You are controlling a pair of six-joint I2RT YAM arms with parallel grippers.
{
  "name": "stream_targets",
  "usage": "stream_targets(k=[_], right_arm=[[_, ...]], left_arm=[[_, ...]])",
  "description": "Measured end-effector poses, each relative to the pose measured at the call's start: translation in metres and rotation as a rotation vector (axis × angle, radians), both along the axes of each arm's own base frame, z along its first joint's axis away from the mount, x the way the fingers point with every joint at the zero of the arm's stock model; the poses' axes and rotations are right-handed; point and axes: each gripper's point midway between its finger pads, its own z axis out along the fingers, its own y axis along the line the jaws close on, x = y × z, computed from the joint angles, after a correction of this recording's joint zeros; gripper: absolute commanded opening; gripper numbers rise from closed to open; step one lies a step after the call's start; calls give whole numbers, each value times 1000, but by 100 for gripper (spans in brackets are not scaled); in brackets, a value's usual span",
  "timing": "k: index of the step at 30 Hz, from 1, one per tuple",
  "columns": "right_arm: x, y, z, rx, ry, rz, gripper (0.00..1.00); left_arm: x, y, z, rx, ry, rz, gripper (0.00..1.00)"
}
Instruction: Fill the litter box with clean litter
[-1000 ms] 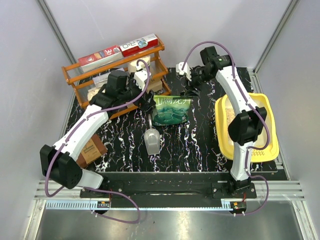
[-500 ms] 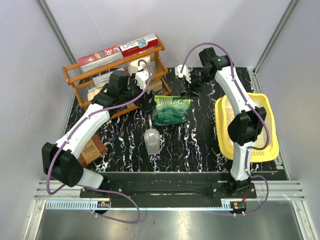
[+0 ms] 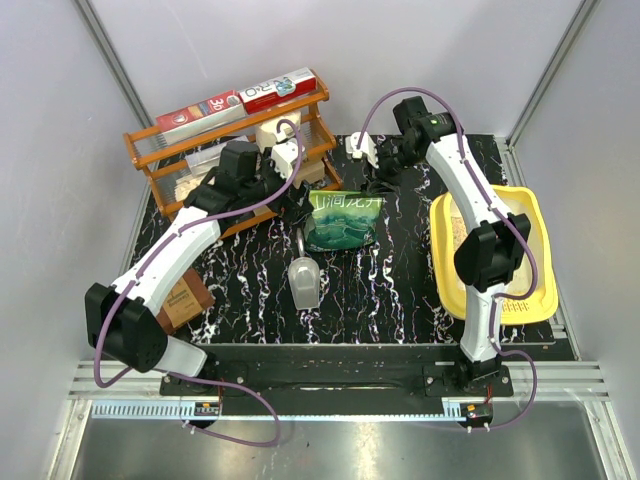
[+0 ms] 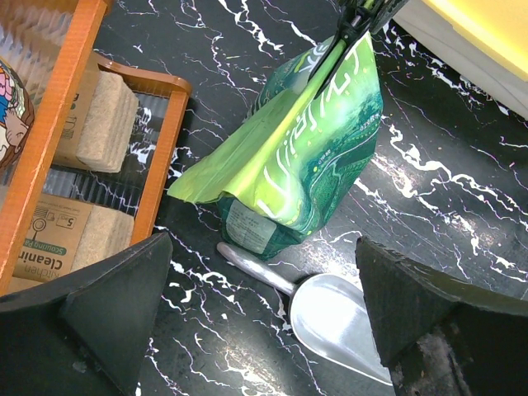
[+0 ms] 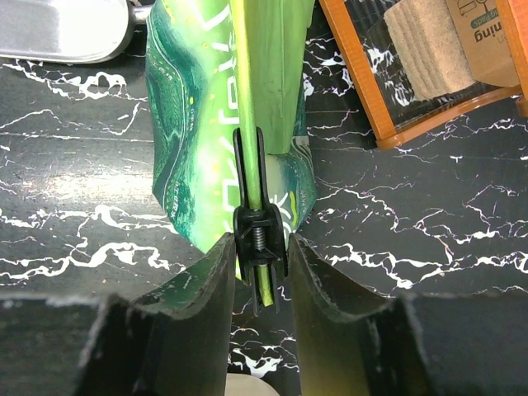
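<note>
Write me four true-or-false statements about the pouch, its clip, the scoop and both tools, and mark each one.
1. A black clip grips the top edge of the green pouch. True.
2. The right tool has its fingers on either side of that clip. True.
3. The left tool holds the grey scoop. False: it is wide open and holds nothing.
4. The scoop lies in the yellow litter box. False: it lies on the black table, beside the pouch.
</note>
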Motion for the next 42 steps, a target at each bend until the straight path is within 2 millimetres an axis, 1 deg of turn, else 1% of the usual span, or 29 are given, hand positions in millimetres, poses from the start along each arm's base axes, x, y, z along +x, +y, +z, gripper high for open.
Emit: stream_targets(k=[2, 6, 7, 8, 10, 11, 18, 24, 27, 31, 34, 37, 40, 41, 42], right_arm=[[0, 0, -1, -3, 1, -1, 34], [1, -1, -3, -9, -3, 3, 21], [1, -1, -3, -9, -6, 4, 12], [1, -1, -3, -10, -9, 7, 9], [2, -1, -3, -10, -12, 11, 2], [2, -1, -3, -10, -12, 11, 1], [-1, -2, 0, -9, -23, 16, 0], [-14, -5, 11, -13, -42, 26, 0], [-19, -8, 9, -21, -32, 25, 0], [-19, -8, 6, -20, -31, 24, 0], [-18, -6, 8, -9, -30, 13, 0], [-17, -4, 19, 14, -25, -13, 0], [-15, 2, 48, 72, -56, -32, 0], [-17, 4, 60, 95, -74, -37, 0], [-23, 5, 70, 117, -79, -38, 0]], left_arm=[[0, 0, 0, 0, 1, -1, 99], [-1, -1, 0, -2, 2, -4, 99], [-1, -1, 0, -3, 2, -6, 99], [-1, -1, 0, -3, 3, -6, 99], [-1, -1, 0, -4, 3, -8, 99], [-1, -1, 0, -4, 3, -9, 99], [-2, -2, 0, -6, 4, -12, 99], [-2, -3, 0, -9, 6, -19, 99], [-1, -4, -3, -9, 15, -25, 99], [-1, -6, -6, -9, 26, -32, 99], [-1, -6, -7, -9, 28, -34, 99], [-1, -7, -6, -10, 27, -34, 99], [-1, -6, -6, -10, 27, -33, 99], [0, -6, -6, -10, 27, -33, 99], [0, -6, -6, -11, 27, -32, 99]])
